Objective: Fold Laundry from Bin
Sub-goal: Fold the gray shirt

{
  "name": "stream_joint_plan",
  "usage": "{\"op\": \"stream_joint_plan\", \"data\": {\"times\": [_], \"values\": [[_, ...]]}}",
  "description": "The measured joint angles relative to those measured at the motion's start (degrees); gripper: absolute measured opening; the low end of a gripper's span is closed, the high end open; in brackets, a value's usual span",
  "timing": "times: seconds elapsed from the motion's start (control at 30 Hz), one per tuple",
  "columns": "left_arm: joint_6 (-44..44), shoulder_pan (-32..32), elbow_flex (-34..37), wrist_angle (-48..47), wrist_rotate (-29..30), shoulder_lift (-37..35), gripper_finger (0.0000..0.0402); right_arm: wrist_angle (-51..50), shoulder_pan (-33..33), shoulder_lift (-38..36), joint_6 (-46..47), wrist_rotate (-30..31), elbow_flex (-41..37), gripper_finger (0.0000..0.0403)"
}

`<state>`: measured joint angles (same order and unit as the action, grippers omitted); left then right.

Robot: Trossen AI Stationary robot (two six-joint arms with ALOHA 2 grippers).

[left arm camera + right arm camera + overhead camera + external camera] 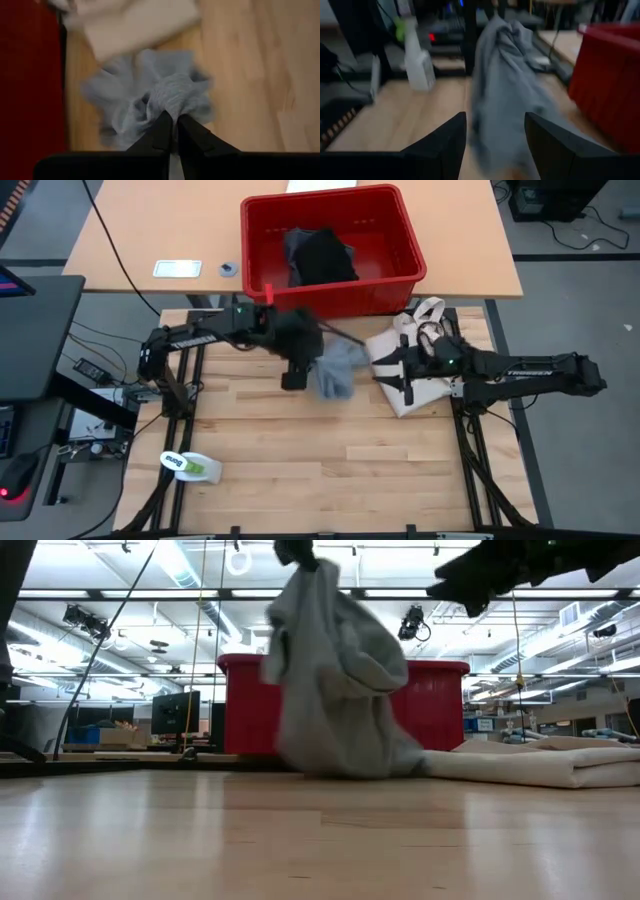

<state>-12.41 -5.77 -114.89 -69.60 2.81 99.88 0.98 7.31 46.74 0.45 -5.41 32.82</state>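
Item: light grey T-shirt (pixel 338 368), centre of the overhead frame, just below the red bin (pixel 333 248). It hung bunched from the left hand (pixel 293 376), whose fingers were pinched nearly together on a gathered fold at the top of the garment; the left wrist view showed that fold caught between the two dark fingertips (pixel 165 131). In the low view the shirt's lower part draped down to the wooden surface (pixel 330 470), with the bin behind it.

Item: red bin, upper centre of the overhead frame, on the tan table beyond the work surface. It held a large black garment (pixel 325 258); a greyish patch beside it was probably more cloth, though the view was too poor to name it.

Item: right hand (pixel 382 369), centre right of the overhead frame, above the cream tote bag (pixel 425 365). Its fingers stood well apart and held nothing; in its own wrist view the grey T-shirt hung in front of them.

Item: green and white spray bottle (pixel 191 466), lower left of the overhead frame, standing well clear of the work.

Step in hand, as judged: the T-shirt was out of the bin and being brought down for spreading; no fold was made. The next move would call for the right hand to take a second edge so that the shirt could be drawn flat.
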Motion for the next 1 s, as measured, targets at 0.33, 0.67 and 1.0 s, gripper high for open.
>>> {"op": "stream_joint_plan", "data": {"times": [0.33,0.67,1.0], "values": [[7.9,8.2,17.8,3.9,2.0,1.1,0.0037,-3.8,-5.1,3.0,1.0,4.4,0.0,0.0209],[19.1,17.5,28.2,19.6,-10.7,1.1,0.0184,-4.7,-7.9,7.2,-0.5,4.5,0.0,0.0222],[21.3,22.3,28.3,12.5,-5.6,0.5,0.0253,0.5,-8.4,17.2,0.4,5.7,0.0,0.024]]}}
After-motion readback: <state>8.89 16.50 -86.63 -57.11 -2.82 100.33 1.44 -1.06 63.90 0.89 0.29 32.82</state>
